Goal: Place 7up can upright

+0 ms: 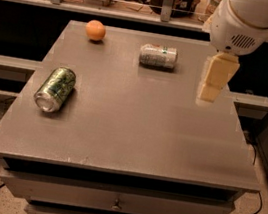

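Note:
The 7up can [158, 56] is pale silver-white with small green and red marks. It lies on its side on the far middle of the grey table [135, 129]. My gripper [208, 94] hangs from the white arm [238, 24] above the table's right part. It is to the right of the can and a little nearer to me, apart from it and holding nothing that I can see.
A darker shiny green can [56, 89] lies on its side at the left of the table. An orange [95, 30] sits at the far left. A shelf with railing and clutter runs behind the table. Drawers are below the front edge.

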`<state>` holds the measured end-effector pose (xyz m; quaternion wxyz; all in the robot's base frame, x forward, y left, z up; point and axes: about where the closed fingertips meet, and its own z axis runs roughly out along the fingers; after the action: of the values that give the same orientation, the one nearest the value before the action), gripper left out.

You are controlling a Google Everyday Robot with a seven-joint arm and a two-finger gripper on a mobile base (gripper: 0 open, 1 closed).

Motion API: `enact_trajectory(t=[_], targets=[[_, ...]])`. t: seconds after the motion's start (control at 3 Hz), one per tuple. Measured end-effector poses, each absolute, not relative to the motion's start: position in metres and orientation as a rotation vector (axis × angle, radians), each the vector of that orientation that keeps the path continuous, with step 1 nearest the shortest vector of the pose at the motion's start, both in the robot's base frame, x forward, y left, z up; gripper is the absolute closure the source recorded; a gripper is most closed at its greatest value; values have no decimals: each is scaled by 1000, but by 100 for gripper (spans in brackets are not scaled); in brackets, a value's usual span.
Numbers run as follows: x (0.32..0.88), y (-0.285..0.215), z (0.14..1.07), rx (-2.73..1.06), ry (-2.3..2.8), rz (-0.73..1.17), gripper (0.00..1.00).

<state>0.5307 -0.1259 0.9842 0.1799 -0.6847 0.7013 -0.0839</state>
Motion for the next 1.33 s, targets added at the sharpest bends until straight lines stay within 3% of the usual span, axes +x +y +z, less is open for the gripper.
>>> enact_trajectory(t=[0.67, 1.33], targets=[[611, -52, 984, -2026, 1818, -282, 0], [624, -45, 976, -2022, 1848, -285, 0]])
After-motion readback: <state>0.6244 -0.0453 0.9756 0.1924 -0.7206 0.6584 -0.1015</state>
